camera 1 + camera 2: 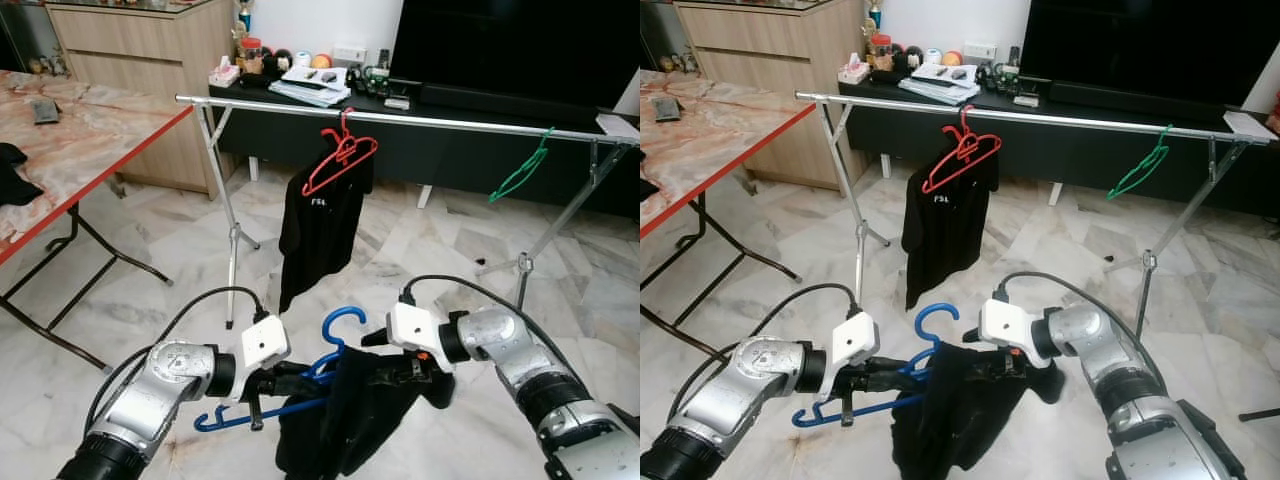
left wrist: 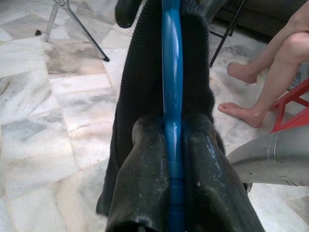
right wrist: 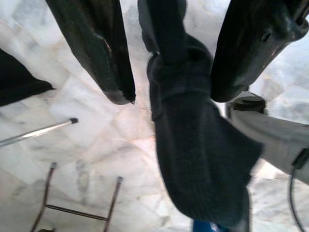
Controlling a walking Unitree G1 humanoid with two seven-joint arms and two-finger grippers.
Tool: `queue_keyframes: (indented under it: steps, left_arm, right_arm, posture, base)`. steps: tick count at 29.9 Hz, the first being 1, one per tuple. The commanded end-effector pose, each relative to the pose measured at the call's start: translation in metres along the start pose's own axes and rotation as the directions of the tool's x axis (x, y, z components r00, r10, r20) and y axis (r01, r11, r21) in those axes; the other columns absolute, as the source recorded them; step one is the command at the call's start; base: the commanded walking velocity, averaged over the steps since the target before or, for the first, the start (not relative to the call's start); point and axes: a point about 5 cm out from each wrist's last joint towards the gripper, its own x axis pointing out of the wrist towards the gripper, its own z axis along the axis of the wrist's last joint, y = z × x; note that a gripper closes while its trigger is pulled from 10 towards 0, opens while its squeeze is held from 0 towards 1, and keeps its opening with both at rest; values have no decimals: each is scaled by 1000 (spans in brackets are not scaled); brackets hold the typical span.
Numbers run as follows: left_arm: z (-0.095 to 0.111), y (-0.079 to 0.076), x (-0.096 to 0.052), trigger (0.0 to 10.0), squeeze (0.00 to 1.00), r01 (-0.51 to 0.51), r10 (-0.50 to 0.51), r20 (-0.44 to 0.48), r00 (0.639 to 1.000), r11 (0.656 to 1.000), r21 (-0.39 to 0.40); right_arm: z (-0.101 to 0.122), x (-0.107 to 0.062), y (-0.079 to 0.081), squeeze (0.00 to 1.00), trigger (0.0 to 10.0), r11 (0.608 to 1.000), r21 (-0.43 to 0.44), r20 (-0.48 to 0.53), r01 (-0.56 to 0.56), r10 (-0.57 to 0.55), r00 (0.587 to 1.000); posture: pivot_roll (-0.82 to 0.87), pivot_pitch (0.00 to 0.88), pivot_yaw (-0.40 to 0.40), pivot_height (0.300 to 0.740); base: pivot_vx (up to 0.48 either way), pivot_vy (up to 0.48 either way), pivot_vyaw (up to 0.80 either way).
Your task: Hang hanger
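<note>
A marble floor (image 1: 150, 260) runs under a steel rail (image 1: 420, 120) that crosses my view from ten o'clock to two o'clock, with a TV bench (image 1: 450, 150) behind it and a red-edged table (image 1: 90, 150) at nine o'clock. On the rail hang a red hanger (image 1: 340, 160) with a black shirt (image 1: 320, 230) at twelve o'clock and a bare green hanger (image 1: 520, 170) toward two o'clock. The stretch of rail between them looks like the free spot I judge we should aim for.

Down at six o'clock I have the blue hanger (image 1: 300, 385) low in front of me, hook up, a dark garment (image 1: 350, 420) draped over it. My left gripper (image 2: 171, 164) is clamped on the blue bar, fingers (image 2: 145, 183) tight either side; I take that as the carrying grip. My right gripper (image 3: 169, 67) has its fingers spread wide with the cloth between them, not pinching it, likely there to steady or straighten the garment.

In the left wrist view a person's bare legs (image 2: 270, 72) sit nearby, so I would lift with care
</note>
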Motion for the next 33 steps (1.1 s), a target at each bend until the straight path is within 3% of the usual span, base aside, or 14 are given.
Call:
queue_keyframes:
  steps: [1, 6, 19, 21, 22, 23, 33]
  left_arm:
    - [11, -1, 2, 10000, 0, 16, -17, 26, 1000, 999, 43]
    - [12, 0, 2, 10000, 0, 17, -18, 27, 999, 999, 45]
    - [19, -2, 5, 10000, 0, 35, -37, 34, 999, 997, 67]
    - [20, -2, 6, 10000, 0, 37, -40, 34, 999, 997, 72]
    - [20, -2, 6, 10000, 0, 37, -40, 34, 999, 997, 72]
    - [21, -2, 6, 10000, 0, 38, -41, 34, 999, 997, 74]
    - [24, -2, 5, 10000, 0, 40, -43, 34, 999, 996, 83]
  right_arm:
    - [1, -5, -1, 0, 10000, 1000, -17, 2, -9, 9, 1000]
    - [-3, -2, 5, 0, 10000, 998, 1, -3, -63, 63, 998]
    - [-5, 10, 10, 0, 10000, 997, 13, 5, -80, 80, 997]
    - [-4, 12, 10, 0, 8549, 997, 22, 12, -74, 74, 997]
    - [-4, 12, 10, 0, 8549, 997, 22, 12, -74, 74, 997]
    - [-4, 12, 10, 0, 0, 997, 24, 14, -72, 72, 997]
    - [-7, 14, 12, 0, 0, 996, 50, 15, -76, 75, 997]
  posture:
    - [88, 34, -69, 740]
    - [90, 38, -69, 740]
    - [101, 48, -76, 740]
    - [102, 48, -77, 740]
    - [102, 48, -77, 740]
    - [103, 49, -78, 740]
    - [106, 55, -79, 740]
  base:
    - [0, 0, 0]
    - [0, 0, 0]
    - [0, 0, 0]
    - [0, 0, 0]
    - [0, 0, 0]
    - [0, 0, 0]
    - [0, 0, 0]
